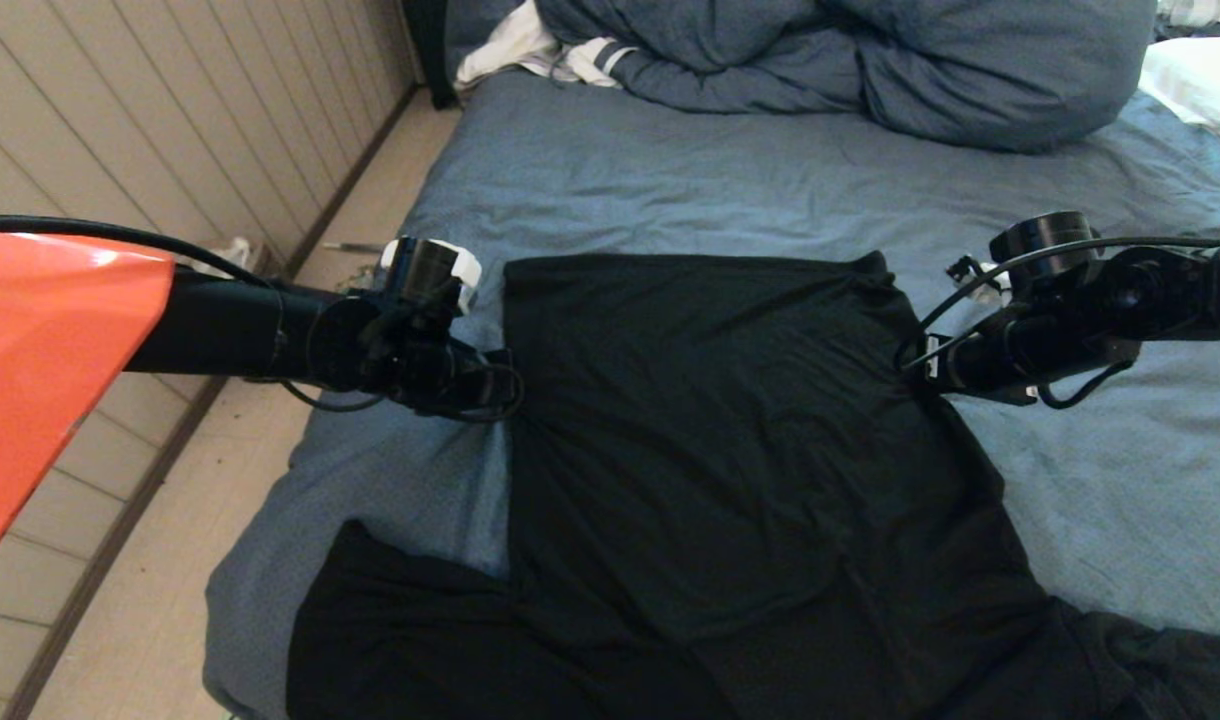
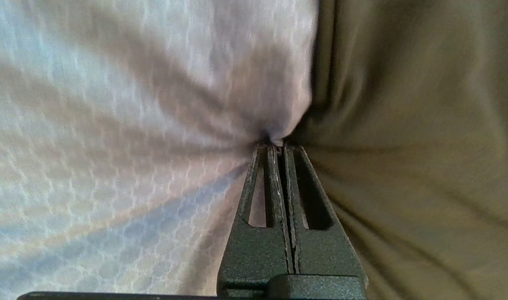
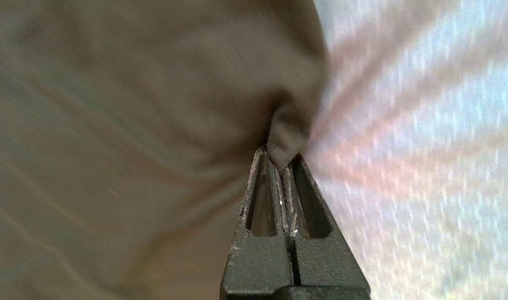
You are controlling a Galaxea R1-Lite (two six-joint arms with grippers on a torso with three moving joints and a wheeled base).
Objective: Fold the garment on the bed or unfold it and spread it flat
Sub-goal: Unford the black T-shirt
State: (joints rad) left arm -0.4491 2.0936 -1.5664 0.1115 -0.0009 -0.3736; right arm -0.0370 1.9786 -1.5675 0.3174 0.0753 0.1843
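Note:
The garment (image 1: pixel 710 430) is a black T-shirt lying plain side up on the bed (image 1: pixel 670 170), its body fairly flat and its sleeves spread near my side. My left gripper (image 1: pixel 505 385) is at the shirt's left edge, about mid-length. In the left wrist view the left gripper (image 2: pixel 277 146) is shut where the garment (image 2: pixel 404 125) meets the sheet (image 2: pixel 112 125), and creases in both run to its tips. My right gripper (image 1: pixel 920 372) is at the right edge. There the right gripper (image 3: pixel 281 160) is shut on a small fold of the garment (image 3: pixel 112 125) beside the sheet (image 3: pixel 424 166).
A bunched blue-grey duvet (image 1: pixel 870 60) lies across the far end of the bed. A white cloth with dark stripes (image 1: pixel 570 55) sits at its left and a white pillow (image 1: pixel 1200 80) at the far right. Floor (image 1: pixel 170 560) and a panelled wall run along the bed's left side.

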